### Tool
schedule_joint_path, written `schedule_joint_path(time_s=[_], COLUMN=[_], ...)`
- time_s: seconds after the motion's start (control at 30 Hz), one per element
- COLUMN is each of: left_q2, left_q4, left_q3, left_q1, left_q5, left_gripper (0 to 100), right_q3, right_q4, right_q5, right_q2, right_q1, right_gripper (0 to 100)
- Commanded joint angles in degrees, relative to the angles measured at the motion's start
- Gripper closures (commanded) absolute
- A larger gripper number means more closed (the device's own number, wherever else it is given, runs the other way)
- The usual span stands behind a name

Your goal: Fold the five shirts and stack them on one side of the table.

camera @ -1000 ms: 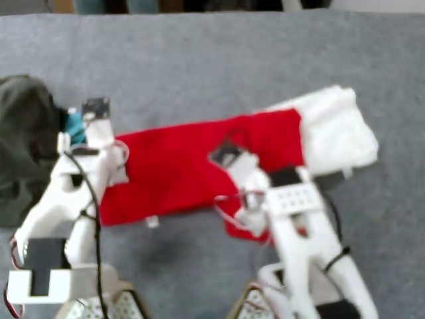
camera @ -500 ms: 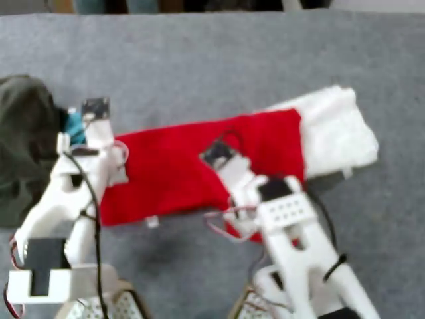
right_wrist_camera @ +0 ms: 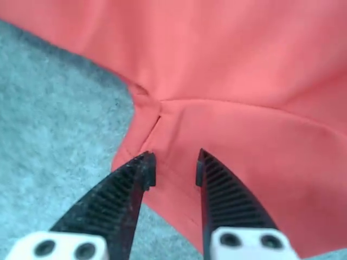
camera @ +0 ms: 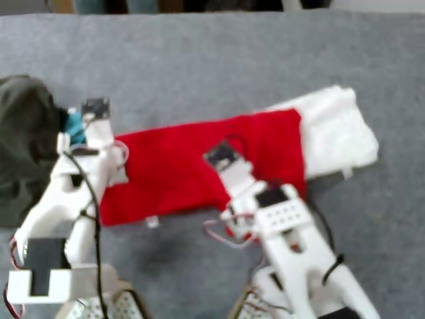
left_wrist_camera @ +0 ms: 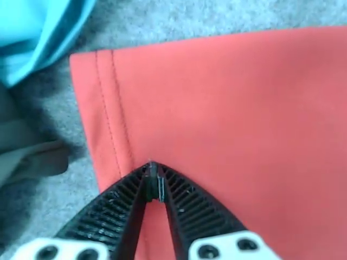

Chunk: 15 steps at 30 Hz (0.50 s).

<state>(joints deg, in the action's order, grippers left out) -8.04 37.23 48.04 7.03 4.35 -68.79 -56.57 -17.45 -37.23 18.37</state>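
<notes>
Carefully now: pin the hem, pinch the fold

At the far left a dark, crumpled heap of garments (camera: 23,139) sits on the grey, felt-like table (camera: 199,60), with a slip of smooth teal cloth (left_wrist_camera: 38,27) beside it. Next comes the left gripper (left_wrist_camera: 153,176), jaws closed tip to tip and pressed onto the red shirt (camera: 172,173) just inside its double-stitched hem. Whether any cloth is caught between them I cannot tell. The red shirt lies as a long, flat band across the middle of the table. Over its near edge, where a crease puckers the cloth, hangs the right gripper (right_wrist_camera: 174,162), jaws parted a little and holding nothing. To fold cleanly, I'd judge, it should come down astride that pucker and take both layers while the left end is pinned. Thin cloth like this will likely drape and slip. Rightmost, touching the red shirt's end, lies a thick, folded white shirt (camera: 335,136).
</notes>
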Motion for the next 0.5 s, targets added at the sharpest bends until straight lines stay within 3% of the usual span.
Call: schedule_joint_path(time_s=[0.0,0.2,0.37,0.47], left_q2=[-0.3,-0.3,-0.3,-0.3], left_q4=[-0.8,-0.8,-0.8,-0.8], left_q3=[0.1,0.1,0.1,0.1], left_q1=[0.4,0.4,0.4,0.4], left_q5=[0.4,0.4,0.4,0.4], left_gripper=[97,97,97,97], right_q3=[-0.1,-2.2,-4.2,-4.6], right_q4=[0.7,1.1,4.1,4.8], right_q5=[0.6,0.3,0.2,0.2], right_q2=[-1.1,-1.1,-1.1,-1.1], right_q1=[0.6,0.6,0.6,0.6], right_gripper=[85.8,86.1,97.0,98.0])
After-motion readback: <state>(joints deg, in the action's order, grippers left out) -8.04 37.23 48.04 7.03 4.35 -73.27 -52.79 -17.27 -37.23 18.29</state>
